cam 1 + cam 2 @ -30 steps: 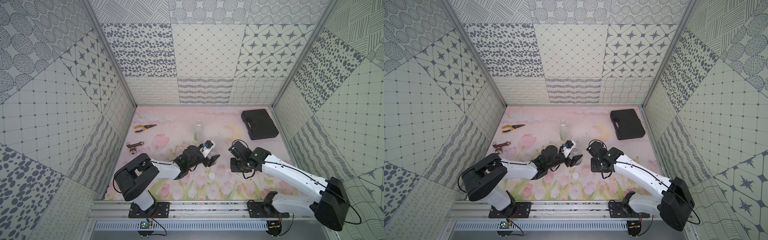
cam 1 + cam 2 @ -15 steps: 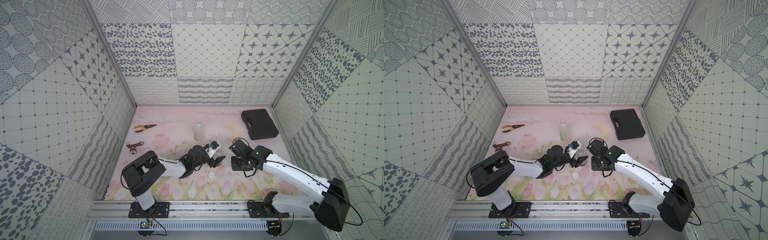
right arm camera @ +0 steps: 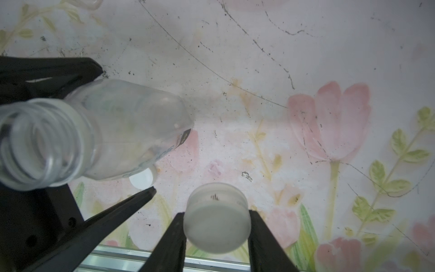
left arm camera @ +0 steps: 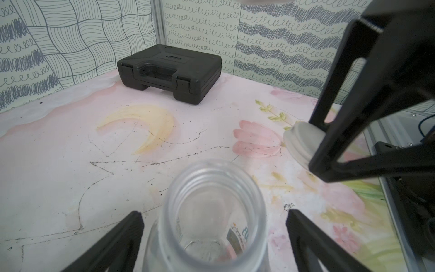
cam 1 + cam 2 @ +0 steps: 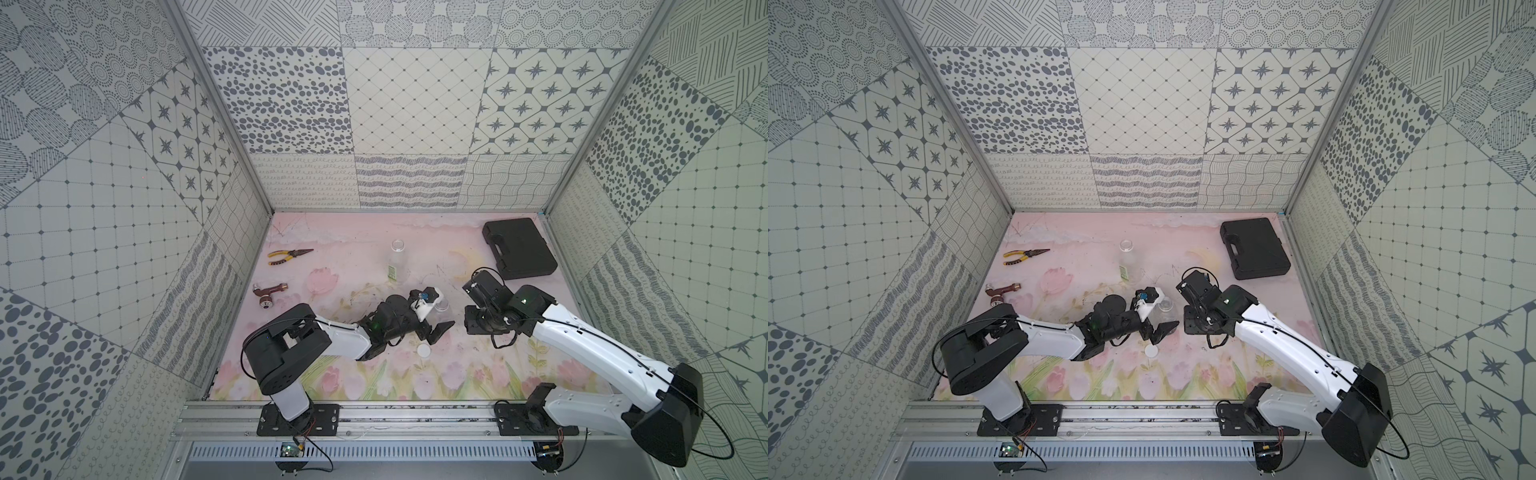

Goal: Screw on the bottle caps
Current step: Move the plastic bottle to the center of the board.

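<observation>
The shorter clear bottle (image 4: 211, 188) with the blue-white label stands uncapped on the mat, also seen in both top views (image 5: 441, 305) (image 5: 1166, 306). My left gripper (image 4: 214, 215) is open around it, with a gap on each side of the neck. My right gripper (image 3: 216, 219) is shut on a white bottle cap (image 3: 216, 223), held just to the right of that bottle; the same cap (image 4: 301, 143) shows in the left wrist view. A second white cap (image 5: 424, 350) lies flat on the mat in front of the bottle. The taller slim bottle (image 5: 398, 262) stands uncapped farther back.
A shut black case (image 5: 519, 249) lies at the back right. Yellow-handled pliers (image 5: 289, 255) and a brown metal fitting (image 5: 268, 293) lie at the left. Patterned walls close in three sides, and a metal rail (image 5: 374, 419) runs along the front.
My left gripper carried the short bottle to the right towards the right gripper, then opened and let it go. The right gripper kept its hold on the cap and shifted only slightly.
</observation>
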Controlling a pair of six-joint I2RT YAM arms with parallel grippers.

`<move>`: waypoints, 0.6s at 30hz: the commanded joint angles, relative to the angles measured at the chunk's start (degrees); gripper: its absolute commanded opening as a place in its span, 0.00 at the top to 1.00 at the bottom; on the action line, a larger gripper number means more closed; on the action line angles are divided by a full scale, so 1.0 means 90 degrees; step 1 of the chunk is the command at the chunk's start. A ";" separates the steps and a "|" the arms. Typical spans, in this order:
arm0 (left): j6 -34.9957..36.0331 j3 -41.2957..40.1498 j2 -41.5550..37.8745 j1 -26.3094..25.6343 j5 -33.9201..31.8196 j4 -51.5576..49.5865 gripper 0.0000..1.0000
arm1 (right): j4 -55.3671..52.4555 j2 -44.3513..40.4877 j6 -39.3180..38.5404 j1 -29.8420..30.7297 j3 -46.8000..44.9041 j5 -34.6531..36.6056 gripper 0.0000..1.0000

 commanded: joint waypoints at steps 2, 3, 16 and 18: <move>-0.0070 -0.0195 -0.0093 -0.0014 -0.0143 0.0678 0.00 | -0.0217 0.0244 -0.0350 -0.0014 0.0461 -0.0086 0.58; -0.0071 -0.0230 -0.0102 -0.0016 -0.0142 0.0717 0.00 | -0.0260 0.0296 -0.0403 -0.0017 0.0555 -0.0111 0.58; -0.0178 -0.0556 -0.0073 0.0090 -0.0051 0.1322 0.03 | -0.1024 0.1297 -0.0938 0.0007 0.2337 -0.0548 0.58; -0.0178 -0.0571 -0.0029 0.0120 -0.0013 0.1397 0.03 | -0.1165 0.1504 -0.0976 0.0056 0.2597 -0.0569 0.58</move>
